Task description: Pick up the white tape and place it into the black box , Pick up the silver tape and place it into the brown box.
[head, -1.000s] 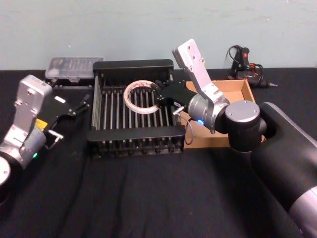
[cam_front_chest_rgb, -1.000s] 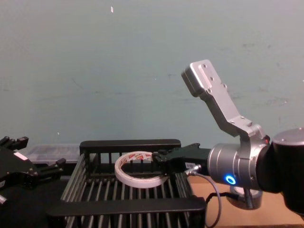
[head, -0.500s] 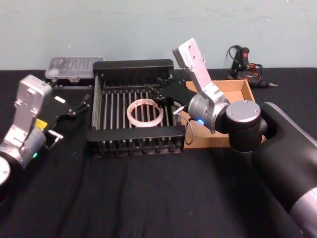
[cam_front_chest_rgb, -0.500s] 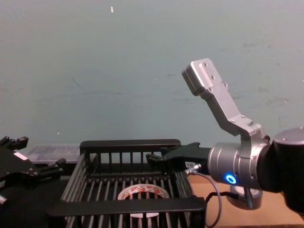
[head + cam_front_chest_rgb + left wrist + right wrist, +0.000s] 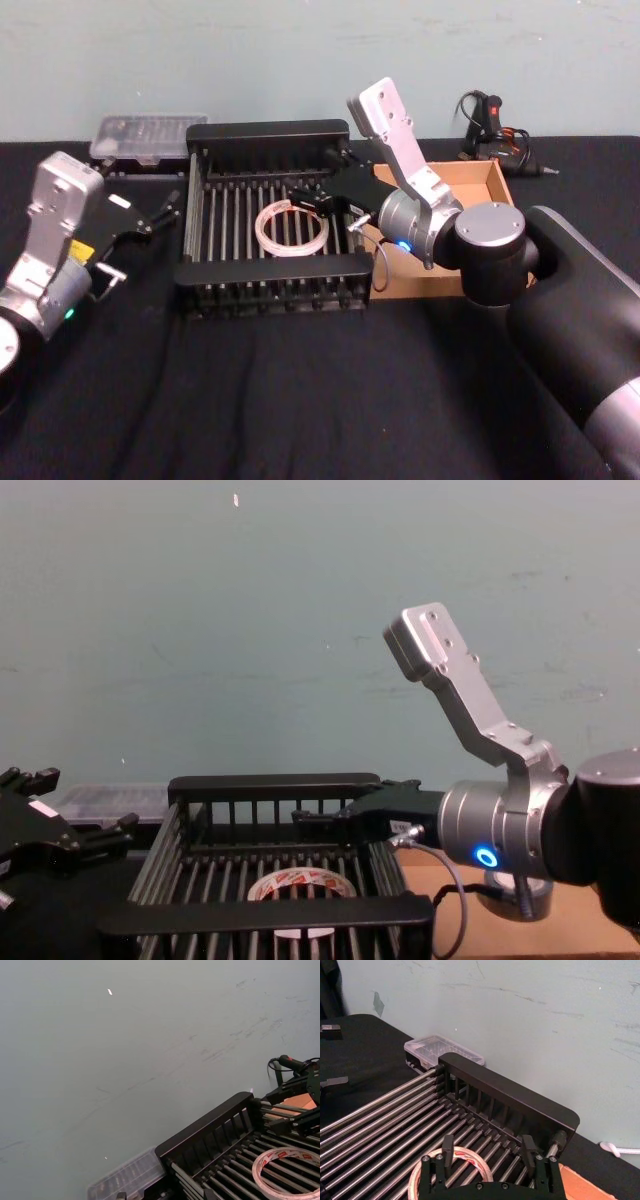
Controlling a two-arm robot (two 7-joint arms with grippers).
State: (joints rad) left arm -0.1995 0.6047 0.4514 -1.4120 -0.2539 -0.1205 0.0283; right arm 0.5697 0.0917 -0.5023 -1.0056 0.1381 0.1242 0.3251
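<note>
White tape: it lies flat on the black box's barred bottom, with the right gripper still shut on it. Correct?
Not quite. The white tape does lie in the black box, but the right gripper is open above it, as the head view shows.

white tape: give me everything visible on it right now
The white tape is a wide, thin ring with a whitish outer band and red-and-white print on its inner core. It lies flat on the barred bottom of the black box, toward the near right part. Only the bars touch it. The right gripper hangs open just above its far right edge, not holding it.
</note>
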